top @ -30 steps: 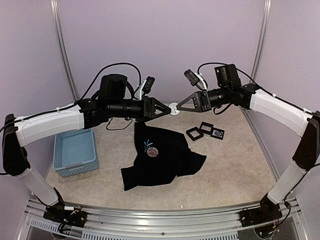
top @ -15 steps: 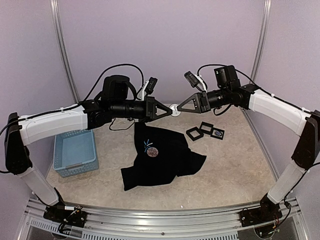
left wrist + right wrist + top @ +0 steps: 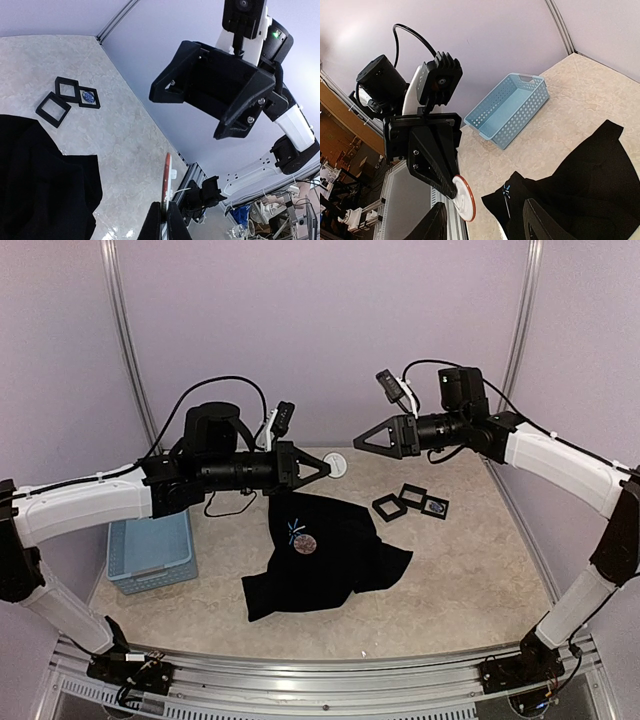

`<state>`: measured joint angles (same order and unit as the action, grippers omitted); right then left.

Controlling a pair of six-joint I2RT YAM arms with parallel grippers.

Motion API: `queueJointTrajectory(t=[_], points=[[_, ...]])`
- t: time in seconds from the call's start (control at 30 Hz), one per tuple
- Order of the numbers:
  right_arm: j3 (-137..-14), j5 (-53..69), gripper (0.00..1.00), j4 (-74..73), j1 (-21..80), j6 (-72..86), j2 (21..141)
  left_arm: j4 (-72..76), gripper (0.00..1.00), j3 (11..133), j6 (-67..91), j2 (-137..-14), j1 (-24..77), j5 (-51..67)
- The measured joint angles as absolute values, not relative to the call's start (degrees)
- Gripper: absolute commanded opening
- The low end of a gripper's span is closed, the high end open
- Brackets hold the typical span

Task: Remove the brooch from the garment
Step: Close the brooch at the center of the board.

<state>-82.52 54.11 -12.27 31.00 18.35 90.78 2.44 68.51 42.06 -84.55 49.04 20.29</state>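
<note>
Beige table (image 3: 480, 560) bears crumpled black garment (image 3: 340, 560), blue-marked.

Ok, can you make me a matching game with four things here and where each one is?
Things:
1. light-blue plastic basket
2. black cloth garment
3. small round white disc
4. three black square frames

Places:
A. pinched in the left gripper
B. on the table's left side
C. just right of the garment
D. spread out mid-table

Pairs: 1-B, 2-D, 3-A, 4-C
</note>
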Motion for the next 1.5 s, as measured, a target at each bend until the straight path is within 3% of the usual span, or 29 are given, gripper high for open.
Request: queueJointTrajectory(t=[0.3, 0.67, 1.0, 1.5], points=[[-76.4, 52.9, 0.69, -15.2, 31.2, 12.9, 85.0, 7.3, 0.00, 68.5, 44.4, -84.8, 48.6, 22.6], [-75.0, 54.2, 0.69, -18.1, 33.8, 9.5, 84.3, 12.1, 0.00, 67.8, 47.6, -87.3, 50.0, 24.8], [-75.1, 53.3, 0.54, -18.4, 34.7, 8.8, 84.4, 13.3, 0.00, 67.7, 48.1, -87.3, 50.0, 25.3], [-76.3, 53.3, 0.41, -16.8, 34.8, 9.7, 86.2, 13.8, 0.00, 67.7, 48.6, -88.4, 49.5, 27.6]])
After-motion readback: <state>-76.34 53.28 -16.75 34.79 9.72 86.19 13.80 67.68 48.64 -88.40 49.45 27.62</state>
